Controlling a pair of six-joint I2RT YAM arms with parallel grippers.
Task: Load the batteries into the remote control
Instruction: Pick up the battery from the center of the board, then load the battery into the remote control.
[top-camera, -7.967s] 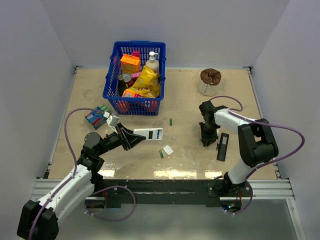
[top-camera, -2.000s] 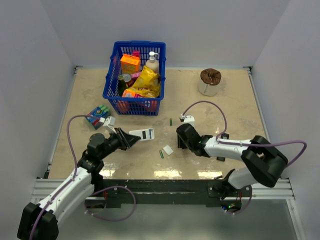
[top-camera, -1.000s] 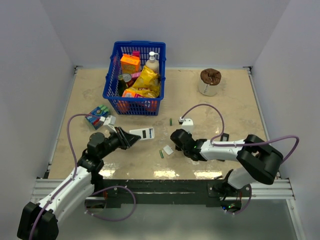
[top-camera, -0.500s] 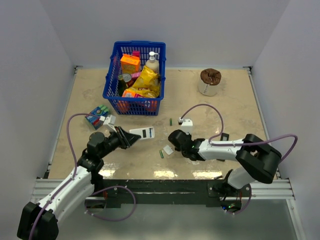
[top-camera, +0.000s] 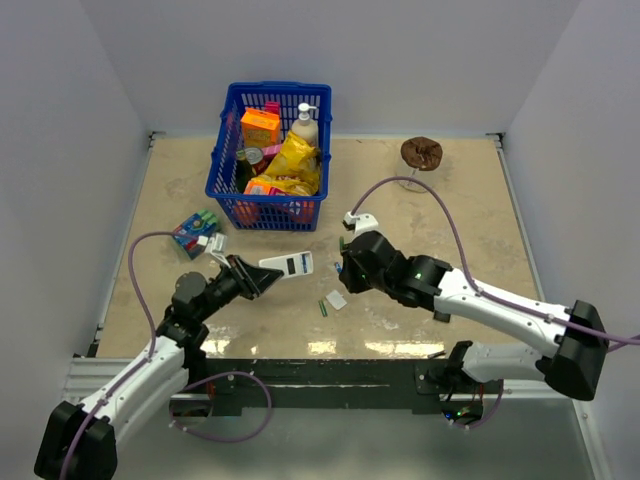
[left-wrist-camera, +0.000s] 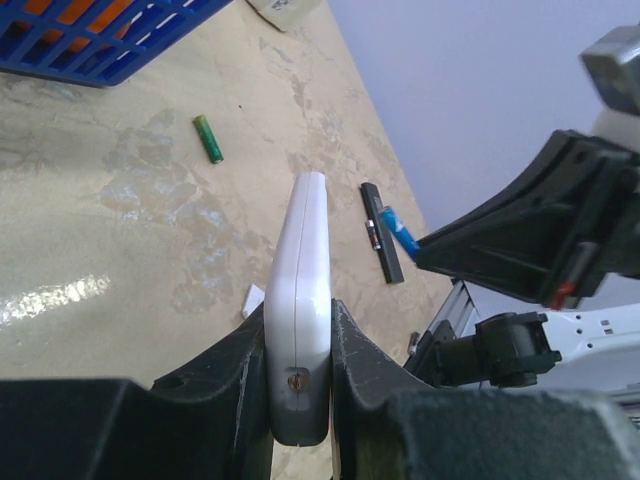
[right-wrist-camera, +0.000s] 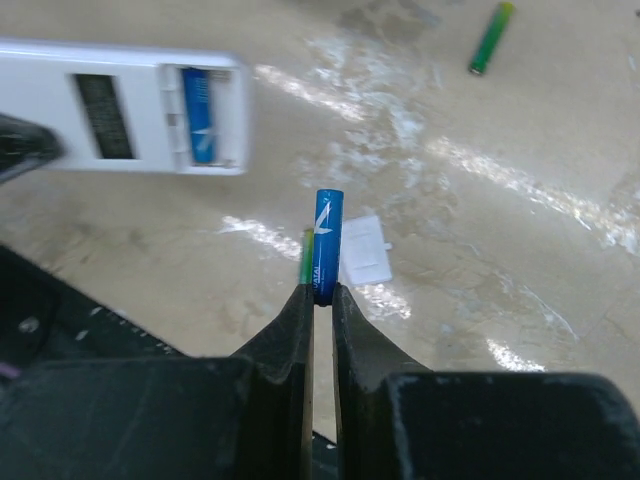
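Observation:
My left gripper (top-camera: 254, 278) is shut on the white remote control (top-camera: 288, 264) and holds it above the table, edge-on in the left wrist view (left-wrist-camera: 300, 290). In the right wrist view the remote (right-wrist-camera: 120, 107) shows its open bay with one blue battery (right-wrist-camera: 198, 115) in it. My right gripper (top-camera: 346, 264) is shut on a blue battery (right-wrist-camera: 325, 243), upright between the fingertips, just right of the remote. Green batteries lie on the table (right-wrist-camera: 491, 38) (top-camera: 323, 307). The white cover piece (top-camera: 337, 299) lies below my right gripper.
A blue basket (top-camera: 222, 150) of groceries stands at the back. A battery pack (top-camera: 192, 232) lies at the left. A brown-topped white roll (top-camera: 421, 155) sits back right. A slim black remote (left-wrist-camera: 382, 243) lies on the table under my right arm.
My right arm has lifted from low over the table near the cover piece and swung toward the held remote. My left arm holds the remote almost where it was.

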